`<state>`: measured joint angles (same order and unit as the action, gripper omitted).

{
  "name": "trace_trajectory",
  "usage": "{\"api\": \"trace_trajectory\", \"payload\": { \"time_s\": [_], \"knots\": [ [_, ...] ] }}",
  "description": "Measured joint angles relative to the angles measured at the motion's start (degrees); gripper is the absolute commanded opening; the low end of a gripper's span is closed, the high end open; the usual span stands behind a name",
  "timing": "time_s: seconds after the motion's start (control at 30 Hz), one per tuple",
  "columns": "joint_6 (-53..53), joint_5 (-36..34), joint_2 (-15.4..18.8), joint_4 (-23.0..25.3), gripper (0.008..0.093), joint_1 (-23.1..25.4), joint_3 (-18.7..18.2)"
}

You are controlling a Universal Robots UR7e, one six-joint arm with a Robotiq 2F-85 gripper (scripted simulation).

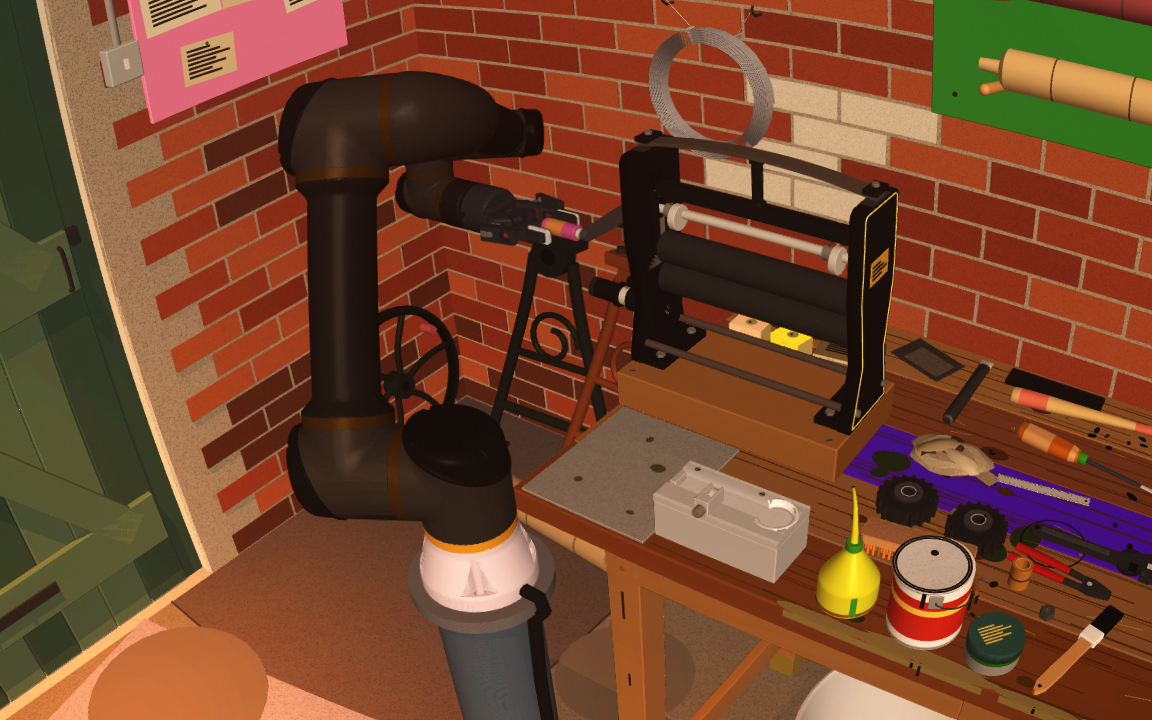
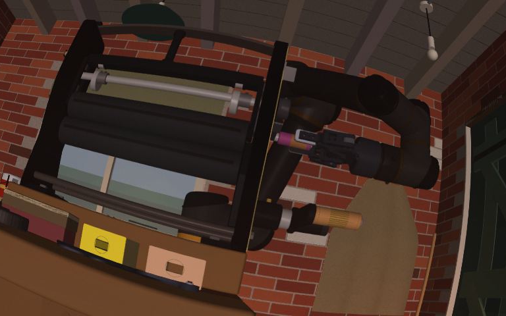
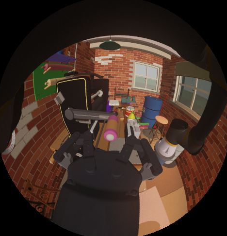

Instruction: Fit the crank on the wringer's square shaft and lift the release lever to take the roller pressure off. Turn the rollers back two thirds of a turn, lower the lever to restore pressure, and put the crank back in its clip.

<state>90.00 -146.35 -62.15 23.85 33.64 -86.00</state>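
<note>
My gripper [image 1: 554, 228] [image 2: 300, 141] [image 3: 110, 133] is open, about level with the wringer's upper roller, its fingers either side of the release lever's pink-tipped knob [image 1: 563, 230] [image 2: 292, 140] [image 3: 110, 130]. It holds nothing. The lever's thin rod runs from the knob to the black wringer frame [image 1: 755, 287] [image 2: 160, 133]. The crank [image 2: 318, 219] sits on the shaft at the frame's lower left, its wooden handle pointing away from the frame. The two black rollers [image 1: 750, 278] [image 2: 152, 137] lie one above the other.
The wringer's black side plate [image 3: 73, 102] stands just beyond the fingers. An iron stand [image 1: 554, 331] is below the gripper against the brick wall. A grey clip block [image 1: 728, 519], oil can [image 1: 849, 573], paint tin [image 1: 931, 591] and tools cover the bench.
</note>
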Motion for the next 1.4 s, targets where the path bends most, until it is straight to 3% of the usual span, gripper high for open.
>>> {"api": "trace_trajectory", "payload": {
  "time_s": [0.9,1.4],
  "knots": [
    [0.0,-0.05,-0.04,0.03,0.063,-0.04,-0.08],
    [0.0,-0.05,-0.04,0.03,0.033,-0.04,-0.08]
  ]
}}
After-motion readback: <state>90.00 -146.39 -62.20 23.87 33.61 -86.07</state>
